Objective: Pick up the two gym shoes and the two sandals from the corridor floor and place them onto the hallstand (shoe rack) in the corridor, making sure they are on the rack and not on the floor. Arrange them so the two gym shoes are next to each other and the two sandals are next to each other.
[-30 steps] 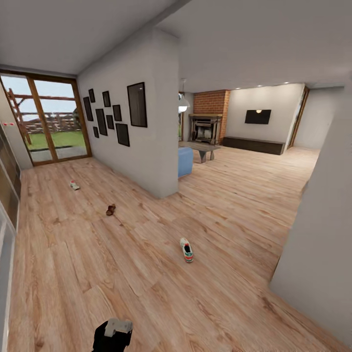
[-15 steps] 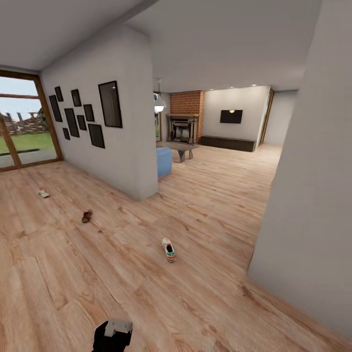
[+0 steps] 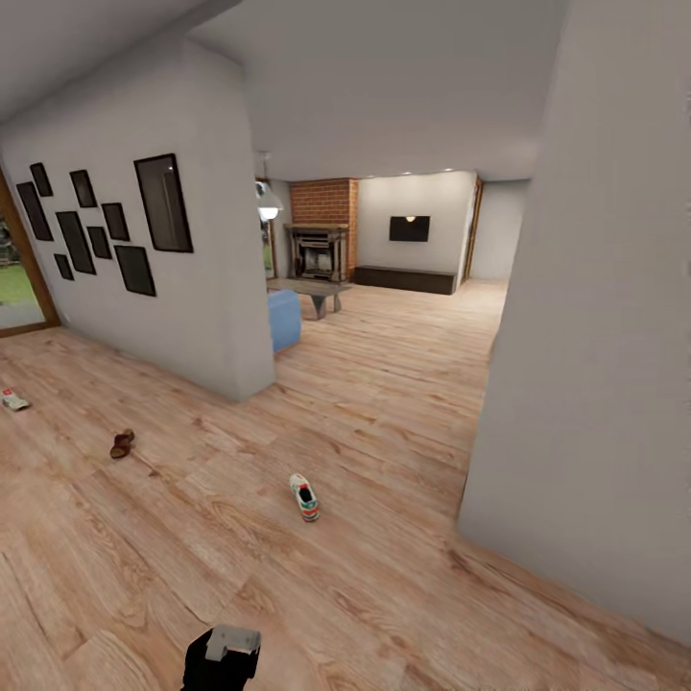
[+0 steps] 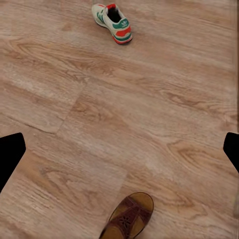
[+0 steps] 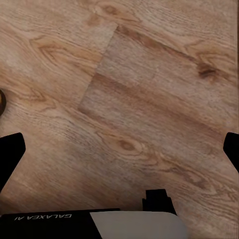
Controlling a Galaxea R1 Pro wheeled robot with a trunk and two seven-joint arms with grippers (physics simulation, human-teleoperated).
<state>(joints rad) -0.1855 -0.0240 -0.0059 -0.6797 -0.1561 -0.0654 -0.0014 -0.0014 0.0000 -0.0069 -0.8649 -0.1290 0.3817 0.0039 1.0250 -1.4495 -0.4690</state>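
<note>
Both claws point down at the light brown wood-plank floor (image 3: 403, 384), fingers spread wide and holding nothing. A white sneaker with green stripes (image 3: 304, 497) lies near centre, a brown leather sandal (image 3: 122, 443) farther left (another sneaker (image 3: 13, 399) at the far left edge).

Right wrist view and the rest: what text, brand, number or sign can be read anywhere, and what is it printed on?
"GALAXEA AI": on the dark strip of the robot's own body, seen upside down in the right wrist view.
Gym shoe: green stripes and a red tongue patch, no lettering legible.
Wall frames: dark, nothing readable.
Apart from the white Adidas trefoil on the gym shoe's green heel tab, no other text, number or sign can be read.
</note>
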